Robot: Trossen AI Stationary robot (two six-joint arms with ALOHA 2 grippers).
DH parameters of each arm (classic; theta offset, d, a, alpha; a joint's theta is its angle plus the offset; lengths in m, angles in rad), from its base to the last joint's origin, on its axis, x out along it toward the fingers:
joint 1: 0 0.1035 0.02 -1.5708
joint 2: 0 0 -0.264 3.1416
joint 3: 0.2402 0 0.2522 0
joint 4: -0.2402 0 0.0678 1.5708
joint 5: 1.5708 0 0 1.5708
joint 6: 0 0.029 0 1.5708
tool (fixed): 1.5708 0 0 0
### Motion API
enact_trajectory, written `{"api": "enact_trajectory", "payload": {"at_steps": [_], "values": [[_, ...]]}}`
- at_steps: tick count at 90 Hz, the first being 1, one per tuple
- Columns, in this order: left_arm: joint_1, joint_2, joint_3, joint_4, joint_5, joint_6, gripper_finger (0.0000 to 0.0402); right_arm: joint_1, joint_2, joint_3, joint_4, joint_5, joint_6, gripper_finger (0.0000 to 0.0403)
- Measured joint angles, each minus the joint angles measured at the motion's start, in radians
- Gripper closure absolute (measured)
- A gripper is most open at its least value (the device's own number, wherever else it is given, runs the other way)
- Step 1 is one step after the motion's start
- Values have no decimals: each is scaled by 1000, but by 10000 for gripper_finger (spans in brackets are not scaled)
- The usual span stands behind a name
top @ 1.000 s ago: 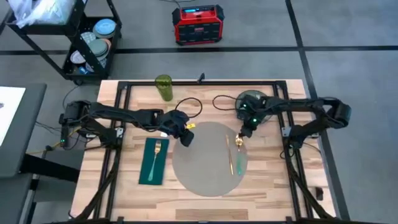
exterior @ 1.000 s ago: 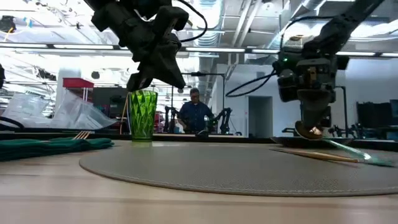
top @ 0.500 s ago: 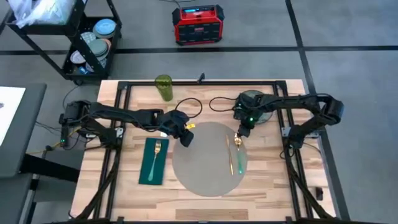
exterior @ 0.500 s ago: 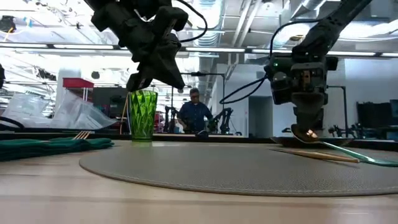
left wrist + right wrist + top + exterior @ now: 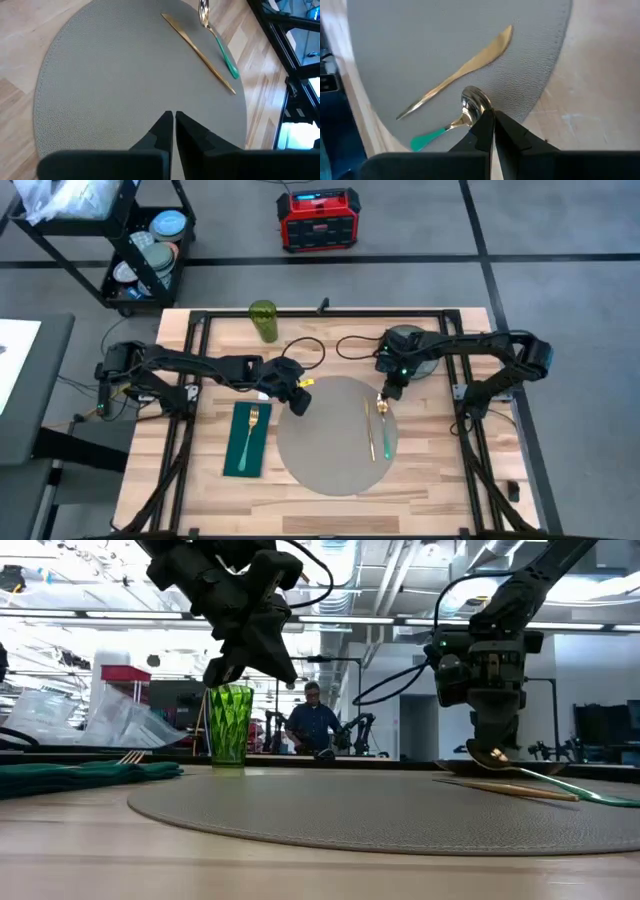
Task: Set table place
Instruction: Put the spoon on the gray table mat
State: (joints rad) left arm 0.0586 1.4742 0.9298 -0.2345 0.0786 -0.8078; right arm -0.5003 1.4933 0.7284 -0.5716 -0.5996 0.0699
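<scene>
Right end effector (image 5: 386, 392), fingers pressed together, hangs just over the spoon (image 5: 465, 116) bowl, right of centre. A nudge could skid it — off the place (image 5: 330, 435). Left end effector (image 5: 297, 402) — also closed, empty.

Green glass (image 5: 263, 320) upright; fork (image 5: 251, 430) on green cloth (image 5: 246, 440); red box (image 5: 317, 220) beyond.

Mat (image 5: 335, 442): lying flat at the middle of the table (image 5: 440, 470), reaching toward its front edge.
Knife (image 5: 367, 426): lying on the mat's right part, running front to back.
Spoon (image 5: 385, 423): lying just right of the knife, alongside it, bowl toward the back edge.
Cloth (image 5: 245, 442): lying on the table just left of the mat.
Fork (image 5: 251, 430): lying on the cloth.
Glass (image 5: 263, 321): standing upright near the back edge, left of centre.
Plate (image 5: 408, 342): sitting by the back edge, behind the mat's right side.
Left gripper (image 5: 299, 404): hanging over the mat's back-left rim.
Right gripper (image 5: 385, 401): hanging right over the spoon's bowl.
</scene>
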Motion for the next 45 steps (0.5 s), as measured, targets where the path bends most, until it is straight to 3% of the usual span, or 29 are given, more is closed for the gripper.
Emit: {"api": "enact_trajectory", "payload": {"at_steps": [28, 45], "values": [[0, 0, 0, 1, -4, 0, 401, 0, 0, 0, 0, -4, -1, 400], [0, 0, 0, 1, -8, 0, 401, 0, 0, 0, 3, -4, 0, 358]]}}
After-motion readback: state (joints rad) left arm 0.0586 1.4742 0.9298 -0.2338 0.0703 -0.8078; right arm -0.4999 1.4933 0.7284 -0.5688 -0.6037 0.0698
